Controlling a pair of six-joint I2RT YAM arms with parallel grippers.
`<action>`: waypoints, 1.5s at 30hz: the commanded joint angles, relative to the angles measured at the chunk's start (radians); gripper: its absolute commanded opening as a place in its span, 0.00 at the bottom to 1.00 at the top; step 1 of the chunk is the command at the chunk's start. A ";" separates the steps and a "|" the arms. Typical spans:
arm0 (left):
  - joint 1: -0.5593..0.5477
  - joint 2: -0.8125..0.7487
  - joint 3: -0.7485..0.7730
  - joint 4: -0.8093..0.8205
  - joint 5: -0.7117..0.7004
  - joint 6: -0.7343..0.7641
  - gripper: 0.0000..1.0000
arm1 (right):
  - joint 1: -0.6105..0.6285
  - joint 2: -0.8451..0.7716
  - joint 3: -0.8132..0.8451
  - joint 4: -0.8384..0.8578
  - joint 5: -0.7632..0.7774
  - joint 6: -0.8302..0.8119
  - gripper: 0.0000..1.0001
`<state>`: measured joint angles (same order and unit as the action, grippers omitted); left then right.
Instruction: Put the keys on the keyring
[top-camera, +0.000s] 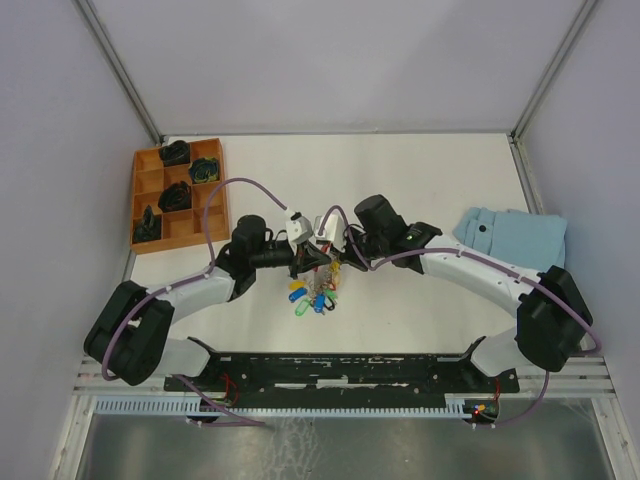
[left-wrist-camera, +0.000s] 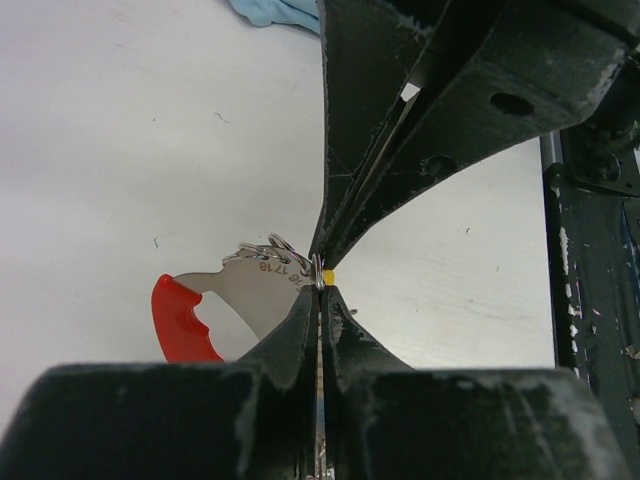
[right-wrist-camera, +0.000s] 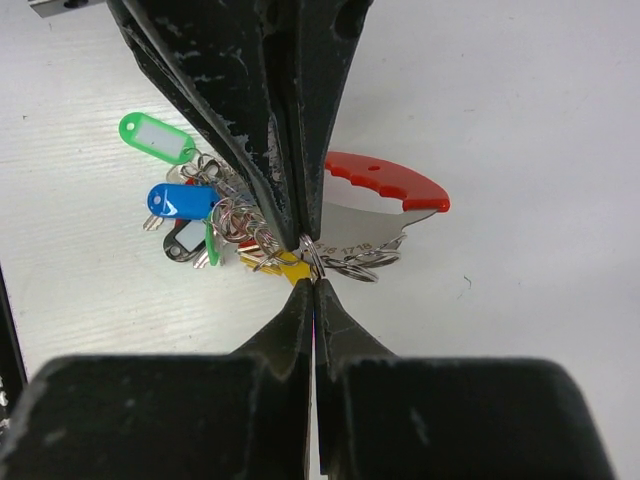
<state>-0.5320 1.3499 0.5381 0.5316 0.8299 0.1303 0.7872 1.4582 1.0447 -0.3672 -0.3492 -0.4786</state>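
Both claws clenched, tip to tip, above the table (top-camera: 420, 160), right of & nearer the arm bases than the orange tray (top-camera: 212, 212). L claw (left-wrist-camera: 320, 295) & R claw (right-wrist-camera: 312, 285) meet at a small ring of the keyring (right-wrist-camera: 345, 255), its red grip sticking out. At least one nips the wire. The keys (right-wrist-camera: 180, 200) w/ green, blue, yellow tags bunch there too. Blue cloth (top-camera: 515, 238) lies far right of tray.
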 joint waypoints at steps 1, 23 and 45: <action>-0.024 -0.010 0.017 0.045 -0.016 0.019 0.03 | 0.027 -0.014 0.009 0.094 0.016 -0.021 0.01; -0.048 -0.021 -0.187 0.538 -0.232 -0.248 0.03 | 0.056 -0.097 -0.232 0.499 0.011 0.093 0.01; -0.023 -0.255 -0.282 0.355 -0.637 -0.183 0.54 | 0.036 0.121 0.255 -0.181 0.316 0.094 0.01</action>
<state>-0.5621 1.1240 0.2638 0.8955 0.3370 -0.0853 0.8230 1.5734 1.2427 -0.4469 -0.1234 -0.3981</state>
